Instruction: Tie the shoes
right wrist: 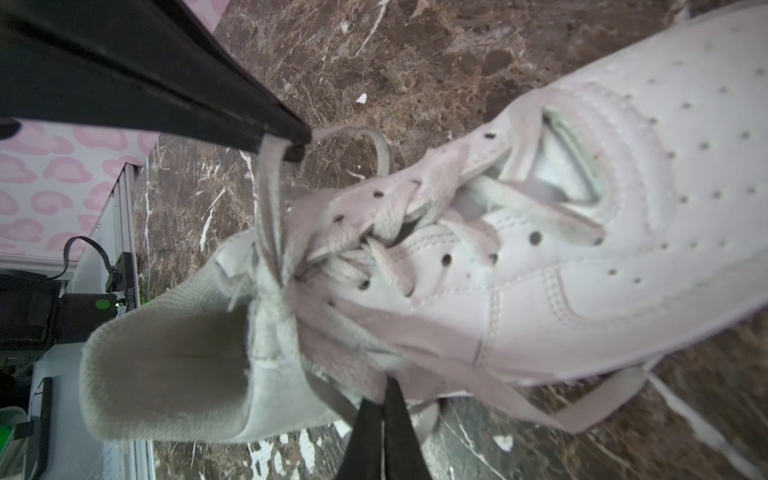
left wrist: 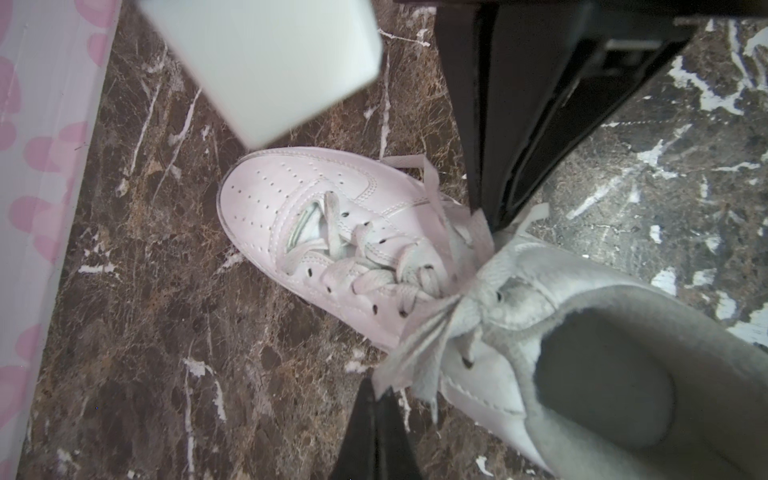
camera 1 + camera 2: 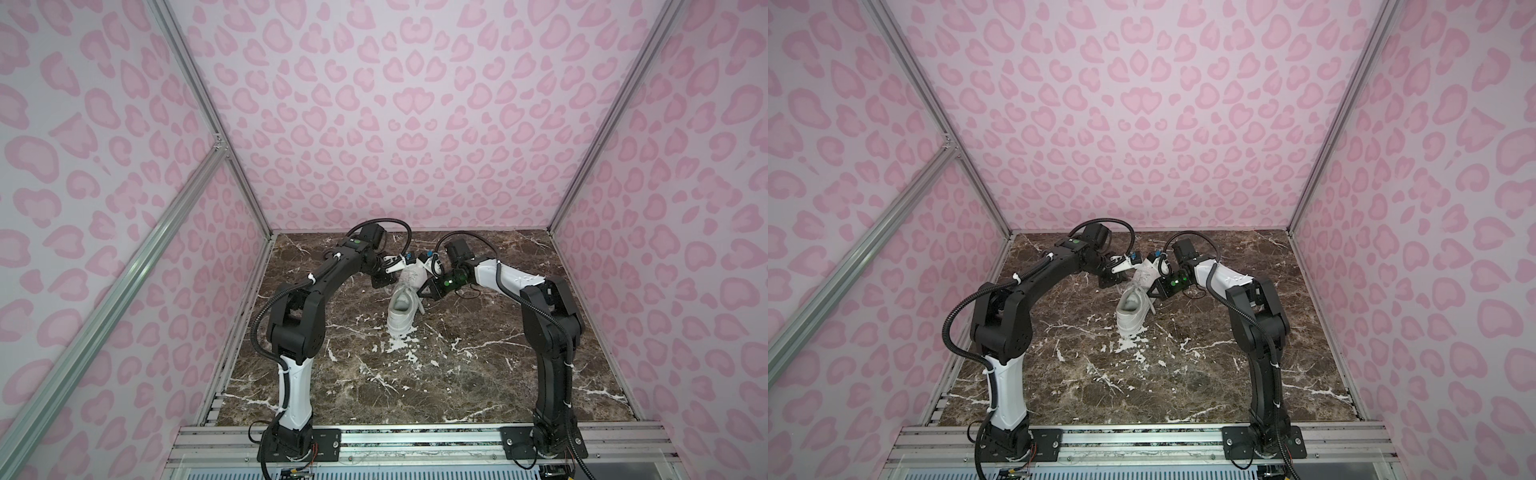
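Marble tabletop [image 3: 457, 374], pink walls [image 3: 415, 124]; L gripper [image 2: 376, 397], R gripper [image 1: 386, 395] crowd sneaker [image 3: 401, 316], pinching laces [image 1: 268, 195].

1. Left arm [image 3: 297, 320]: black jointed housings, white shell on the lower link, round green light [image 3: 355, 240] near the wrist.
2. Right arm [image 3: 548, 328]: black housings, white forearm shell, green light [image 3: 448, 284].
3. Black ribbed cable hoses [image 3: 948, 330], fastened with white ties.
4. Black base plates [image 3: 328, 442] dotted with screws.
5. Right gripper [image 1: 388, 388]: two black wedge-shaped fingers.
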